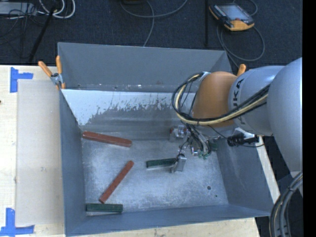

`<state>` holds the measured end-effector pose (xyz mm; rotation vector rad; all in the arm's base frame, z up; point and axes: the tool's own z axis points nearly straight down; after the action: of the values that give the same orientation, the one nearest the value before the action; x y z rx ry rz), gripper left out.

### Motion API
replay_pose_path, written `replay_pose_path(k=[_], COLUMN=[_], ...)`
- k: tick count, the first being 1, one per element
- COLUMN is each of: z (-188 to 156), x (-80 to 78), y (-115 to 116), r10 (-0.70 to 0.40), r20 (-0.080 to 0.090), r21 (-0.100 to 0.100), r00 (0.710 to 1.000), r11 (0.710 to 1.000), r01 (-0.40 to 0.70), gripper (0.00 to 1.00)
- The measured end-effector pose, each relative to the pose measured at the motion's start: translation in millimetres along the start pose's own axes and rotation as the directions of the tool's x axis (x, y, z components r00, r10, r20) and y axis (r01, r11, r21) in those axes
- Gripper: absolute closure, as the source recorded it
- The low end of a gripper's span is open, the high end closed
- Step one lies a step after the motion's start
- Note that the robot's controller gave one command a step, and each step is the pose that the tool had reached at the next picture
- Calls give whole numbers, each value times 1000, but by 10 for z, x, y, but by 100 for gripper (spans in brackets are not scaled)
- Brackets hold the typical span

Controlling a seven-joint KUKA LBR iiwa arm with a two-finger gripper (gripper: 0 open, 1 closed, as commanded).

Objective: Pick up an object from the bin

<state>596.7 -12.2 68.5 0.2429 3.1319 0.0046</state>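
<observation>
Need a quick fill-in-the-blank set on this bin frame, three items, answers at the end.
1. The gripper is at the ___ end, as viewed, of the middle dark green bar.
2. The other dark green bar lies in the lower-___ corner of the bin, as viewed.
3. The upper brown stick and the slanted brown stick make ___ brown sticks in all.
Answers: right; left; two.
</observation>
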Motion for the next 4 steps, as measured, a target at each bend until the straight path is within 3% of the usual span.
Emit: replay_pose_path(k=[1,2,3,4], z=[-11,-1675,-1624,31], x=[-4,39,52,-40], y=[-21,-236,-227,539], r10=[-1,-106,-109,-350], r20=[1,9,1,-6], r21=[3,4,3,0], r00=[1000,994,994,937], r11=[1000,994,994,937], r01=[1,106,109,350], gripper=[100,100,0,0])
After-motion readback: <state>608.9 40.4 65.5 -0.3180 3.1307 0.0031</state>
